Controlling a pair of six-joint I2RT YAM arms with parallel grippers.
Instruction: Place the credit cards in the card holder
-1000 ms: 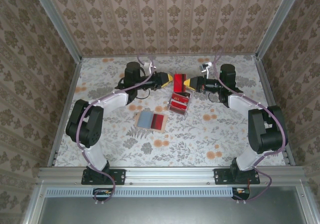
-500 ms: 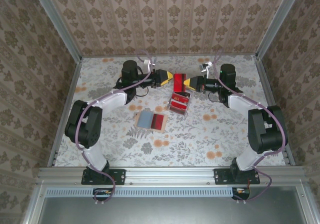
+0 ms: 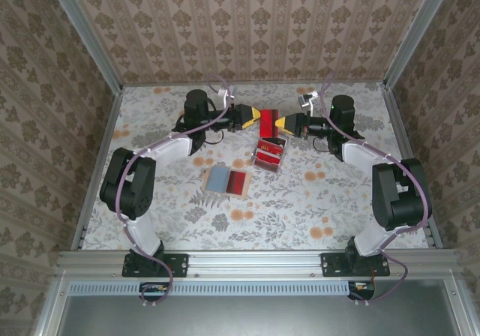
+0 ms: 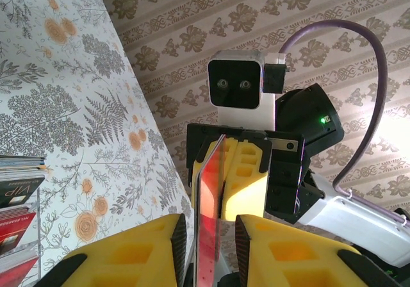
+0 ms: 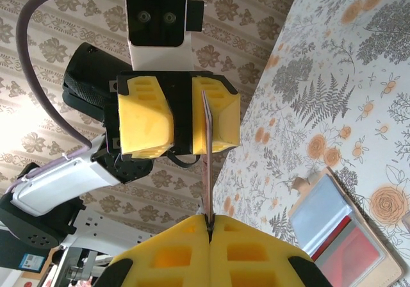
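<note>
Both arms reach to the far middle of the table (image 3: 150, 223), wrists turned inward so that my two grippers face each other tip to tip. My right gripper (image 5: 209, 226) has its jaws pressed together on one long edge of a red credit card (image 4: 206, 236), which is held off the surface and seen edge-on from both wrist views. My left gripper (image 3: 260, 117) is at the opposite edge of the same card. Its jaws are spread, one finger on either side, with a gap visible in the left wrist view, so the card passes between the fingers without being clamped. Whether one pad brushes the card face I cannot tell. Just nearer than the two grippers, a stack of credit cards (image 3: 270, 153), red with some dark faces, sits in a clear stand (image 3: 258, 161) on the table, apart from both grippers. The card holder (image 3: 217, 178) lies opened flat on the table, nearer to the bases and to the left of the stand, close to it but not touching. Its left half shows a pale grey-blue panel and its right half shows red inside a tan border. Neither gripper touches the holder.
</note>
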